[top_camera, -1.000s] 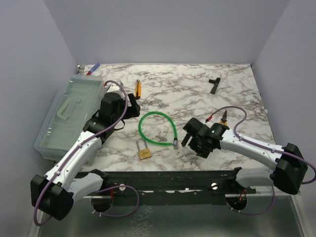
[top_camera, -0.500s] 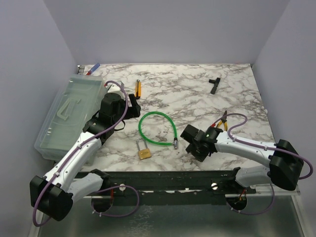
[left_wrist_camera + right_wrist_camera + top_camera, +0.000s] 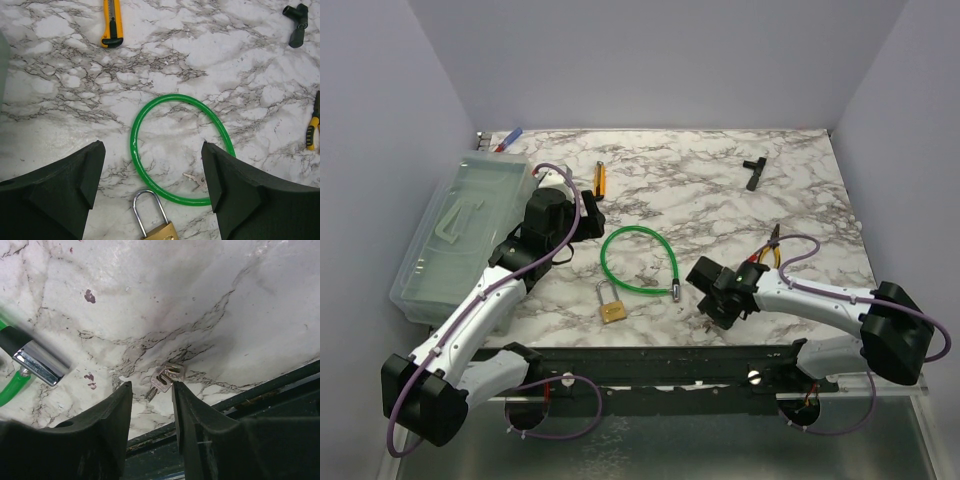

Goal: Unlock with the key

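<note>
- The tiny silvery metal key (image 3: pixel 167 377) lies flat on the white marble-patterned table (image 3: pixel 720 200), close to its near edge.
- The right gripper (image 3: pixel 151 390) straddles the key, jaws part-way in. One finger (image 3: pixel 182 405) touches it, a gap remains, and the key is not pinched.
- The chrome end (image 3: pixel 37 362) of the green cable loop (image 3: pixel 638 260) lies near the fingers, and the small brass padlock (image 3: pixel 611 311) rests beside the loop.
- A small silvery key-like piece (image 3: pixel 194 180) sits inside the loop.
- The left gripper (image 3: pixel 152 155) hovers wide open and empty.
- Well apart lie an orange utility knife (image 3: pixel 600 178) and a black T-shaped tool (image 3: pixel 753 170).
- A second ago the right jaws were wider and higher; the left arm is unmoved.
</note>
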Motion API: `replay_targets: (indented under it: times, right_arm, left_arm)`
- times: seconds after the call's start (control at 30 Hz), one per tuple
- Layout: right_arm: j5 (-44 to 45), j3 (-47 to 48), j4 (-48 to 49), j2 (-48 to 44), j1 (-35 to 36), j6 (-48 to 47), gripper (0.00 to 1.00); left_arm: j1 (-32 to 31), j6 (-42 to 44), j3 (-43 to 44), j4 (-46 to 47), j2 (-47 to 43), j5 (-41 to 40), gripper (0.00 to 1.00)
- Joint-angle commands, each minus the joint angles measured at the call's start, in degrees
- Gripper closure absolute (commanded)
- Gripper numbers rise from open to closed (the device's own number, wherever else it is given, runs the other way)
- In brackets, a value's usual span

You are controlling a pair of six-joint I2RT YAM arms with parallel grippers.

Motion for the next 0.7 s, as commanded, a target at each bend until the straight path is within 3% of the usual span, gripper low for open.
replay_targets:
  times: [0.0, 0.67]
  right_arm:
    - [-0.3, -0.4, 3.1, 0.9, 0.4, 0.8, 0.57]
    - [-4.1, -1.4, 6.6, 3.2, 3.8, 3.6, 0.55]
  left_arm:
    - [-0.4, 0.6, -0.6, 0.6, -0.2, -1.6, 0.16]
    - [-0.5, 0.7, -0.8, 0.6, -1.1, -2.8, 0.16]
